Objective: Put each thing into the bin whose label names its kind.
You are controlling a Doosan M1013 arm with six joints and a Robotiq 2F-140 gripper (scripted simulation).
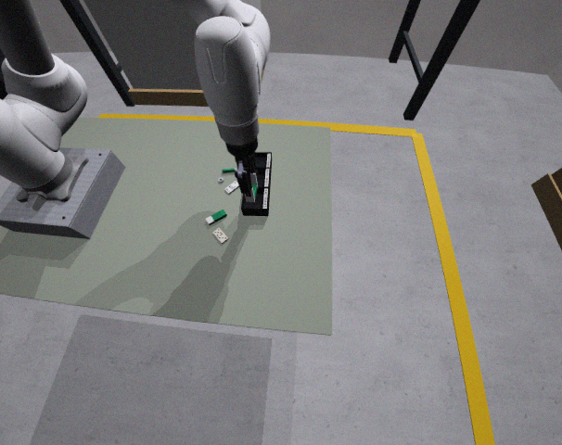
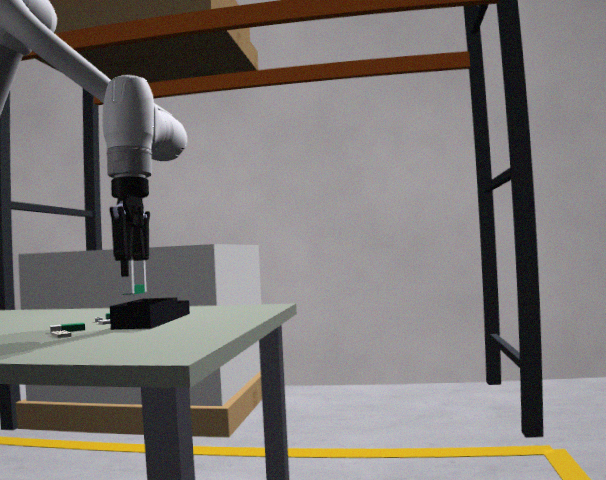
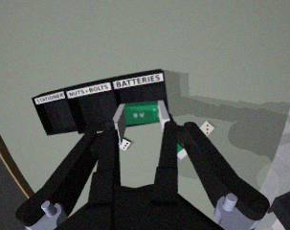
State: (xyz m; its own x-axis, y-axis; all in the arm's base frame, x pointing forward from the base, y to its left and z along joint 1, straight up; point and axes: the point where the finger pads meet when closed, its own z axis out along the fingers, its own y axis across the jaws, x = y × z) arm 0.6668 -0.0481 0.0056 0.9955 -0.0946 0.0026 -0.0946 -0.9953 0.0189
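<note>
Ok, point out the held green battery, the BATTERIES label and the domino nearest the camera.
green battery [image 3: 141,114], wrist view, its green face between the fingertips.
BATTERIES label [image 3: 139,80], wrist view, middle of the white strip.
domino [image 1: 220,235], top view, its pipped top face.

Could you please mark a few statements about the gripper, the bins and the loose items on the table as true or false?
1. The gripper holds a green battery between its fingers. True.
2. The held battery rests on the table. False: it hangs in the air above the black bins.
3. One bin label reads BATTERIES. True.
4. The bins stand on the floor beside the table. False: they stand on the table.
5. A green-and-white battery and a domino lie on the table outside the bins. True.
</note>
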